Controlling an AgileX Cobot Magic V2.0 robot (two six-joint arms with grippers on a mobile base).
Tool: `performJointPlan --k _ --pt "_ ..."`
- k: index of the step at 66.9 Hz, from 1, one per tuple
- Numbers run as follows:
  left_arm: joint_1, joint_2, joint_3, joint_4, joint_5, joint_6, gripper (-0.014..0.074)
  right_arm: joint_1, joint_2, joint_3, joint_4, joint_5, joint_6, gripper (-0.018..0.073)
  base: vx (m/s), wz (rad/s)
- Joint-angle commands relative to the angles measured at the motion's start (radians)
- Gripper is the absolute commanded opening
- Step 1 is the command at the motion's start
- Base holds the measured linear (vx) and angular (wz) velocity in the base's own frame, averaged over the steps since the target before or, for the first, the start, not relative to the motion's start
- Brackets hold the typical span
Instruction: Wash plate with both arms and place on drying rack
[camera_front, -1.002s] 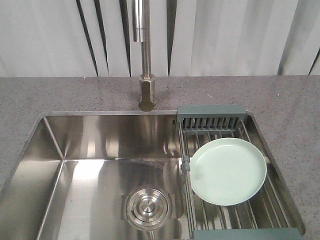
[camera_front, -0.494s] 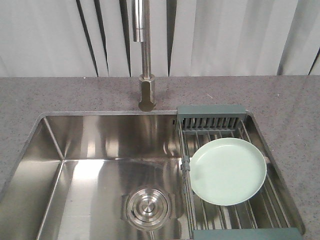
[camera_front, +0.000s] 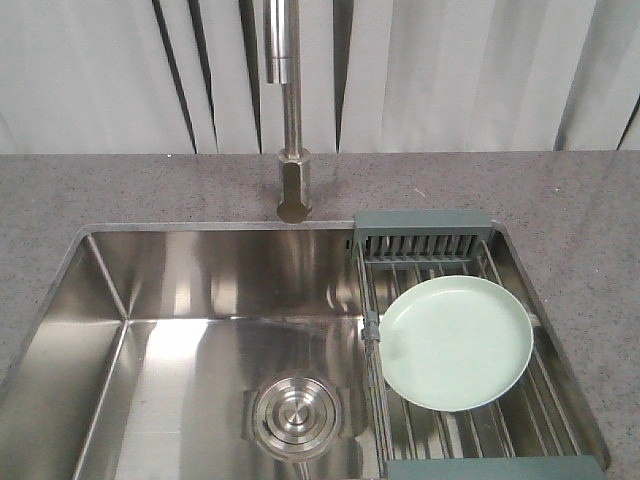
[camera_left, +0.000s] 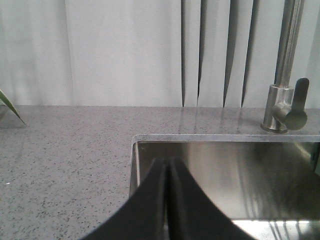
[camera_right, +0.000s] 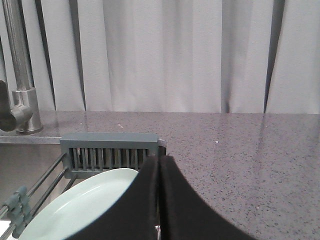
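The left tool was clenched with nothing in it above the sink's left edge. The right tool was likewise clenched and empty, short of the plate. The plate lay flat on the drying rack across the sink's right end, near the tap.

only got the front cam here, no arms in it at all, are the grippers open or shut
Observer: Both shut. The left gripper has its fingers pressed together, nothing between them.
Operator: and the right one
Observer: The right gripper is also closed and empty, short of the plate.
Operator: where's the left pointing
Observer: At the sink, near its left rim.
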Motion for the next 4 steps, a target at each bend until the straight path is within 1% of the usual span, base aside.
performJointPlan --k 1,4 --pt "-0.002 -0.015 -0.026 -0.006 -0.077 -0.009 -0.0007 -0.007 -0.004 0.001 -0.008 -0.085 -0.002 -0.0008 0.00 0.00" --pt "-0.002 -0.015 -0.026 -0.006 -0.077 -0.009 -0.0007 -0.007 -0.004 0.001 -0.008 -0.085 -0.002 -0.0008 0.00 0.00"
